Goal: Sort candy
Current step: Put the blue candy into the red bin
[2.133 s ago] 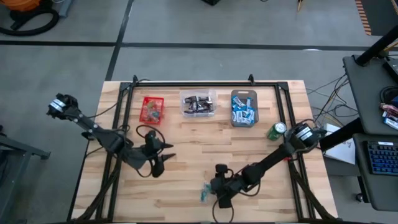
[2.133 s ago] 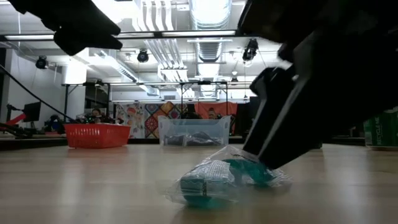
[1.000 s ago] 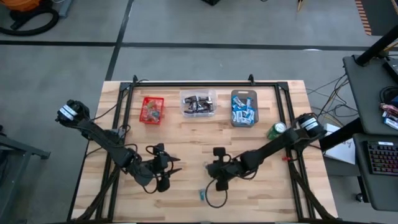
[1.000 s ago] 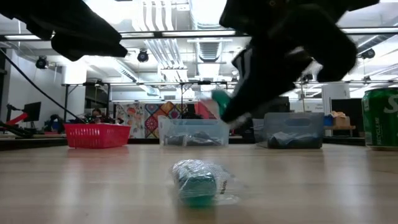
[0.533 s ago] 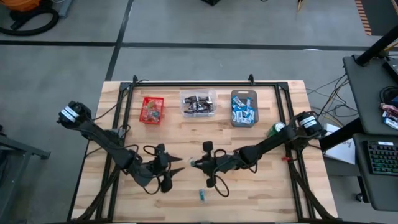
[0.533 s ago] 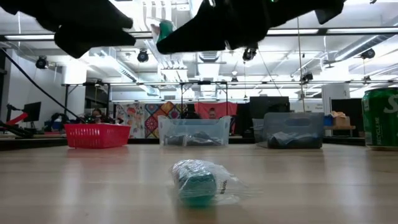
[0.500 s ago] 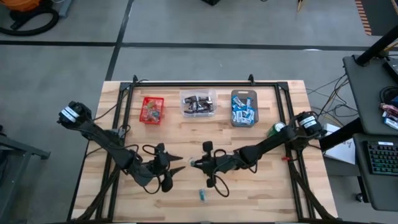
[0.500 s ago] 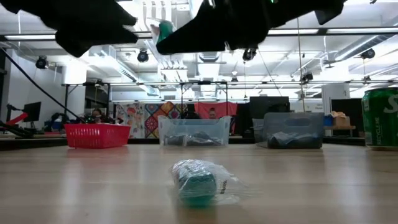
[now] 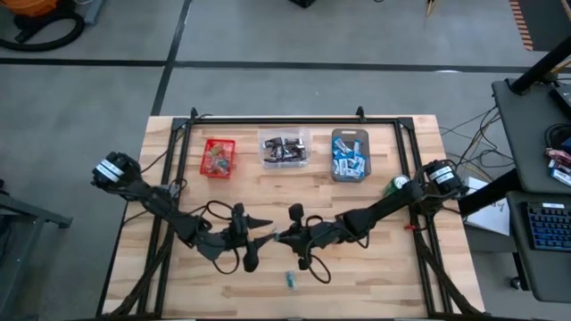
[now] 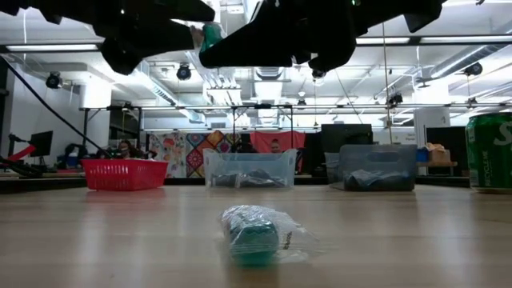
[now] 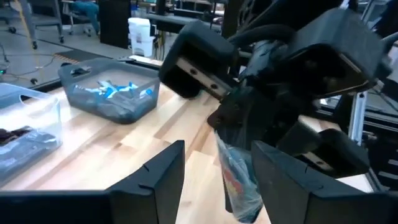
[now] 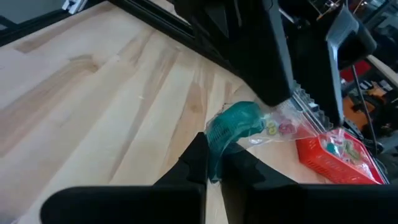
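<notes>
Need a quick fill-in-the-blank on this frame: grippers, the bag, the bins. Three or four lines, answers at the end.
1. The right gripper is ____ on the small clear bag, holding it above the table.
2. The left gripper is ____, its fingers on either side of that bag.
3. The bin nearest the green can holds ____-and-white candy.
4. A second clear packet lies on the table, held by ____ gripper.

Missing words: shut; open; blue; neither
</notes>
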Robot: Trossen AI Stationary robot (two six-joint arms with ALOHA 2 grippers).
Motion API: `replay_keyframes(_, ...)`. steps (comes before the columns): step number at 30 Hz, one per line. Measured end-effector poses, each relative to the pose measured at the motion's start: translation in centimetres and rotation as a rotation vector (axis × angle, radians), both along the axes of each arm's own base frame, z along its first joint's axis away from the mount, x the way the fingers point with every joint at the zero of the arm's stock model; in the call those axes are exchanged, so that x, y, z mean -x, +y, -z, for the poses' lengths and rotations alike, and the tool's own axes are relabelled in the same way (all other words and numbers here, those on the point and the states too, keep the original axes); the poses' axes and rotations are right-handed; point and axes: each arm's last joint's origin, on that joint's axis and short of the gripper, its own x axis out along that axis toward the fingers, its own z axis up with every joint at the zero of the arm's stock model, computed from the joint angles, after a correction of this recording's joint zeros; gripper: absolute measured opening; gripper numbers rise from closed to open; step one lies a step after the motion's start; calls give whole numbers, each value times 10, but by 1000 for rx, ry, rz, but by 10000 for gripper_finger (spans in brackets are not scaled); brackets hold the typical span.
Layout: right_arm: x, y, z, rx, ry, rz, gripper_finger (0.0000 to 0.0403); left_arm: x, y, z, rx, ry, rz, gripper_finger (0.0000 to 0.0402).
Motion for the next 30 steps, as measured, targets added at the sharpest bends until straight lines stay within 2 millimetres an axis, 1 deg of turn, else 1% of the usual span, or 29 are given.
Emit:
replay_keyframes(6,0,0,0,0,0,1,13,-5,-1,7,28,-3,38,168)
replay_keyframes(11,0,0,0,4,-3,17,13,-7,-2,11,22,5,38,168)
replay_keyframes(14,0,-1,0,6,-1,17,13,-8,-2,13,18,10,35,161)
replay_keyframes(17,0,-1,0,7,1,18,13,-9,0,14,14,11,23,131)
replay_keyframes(19,0,-1,0,9,2,21,13,-10,2,14,17,11,18,91)
replay_keyframes(21,0,-1,0,5,1,24,13,-10,2,13,18,9,18,40)
replay_keyframes(22,0,-1,0,-2,1,27,13,-10,2,13,18,8,18,22)
replay_keyframes(23,0,-1,0,-3,1,28,14,-10,3,12,17,8,19,14)
replay_keyframes(26,-1,-1,0,-11,8,38,30,-10,5,10,6,9,14,11)
replay_keyframes(30,-3,-4,-3,-73,33,68,82,-11,8,9,0,12,4,3)
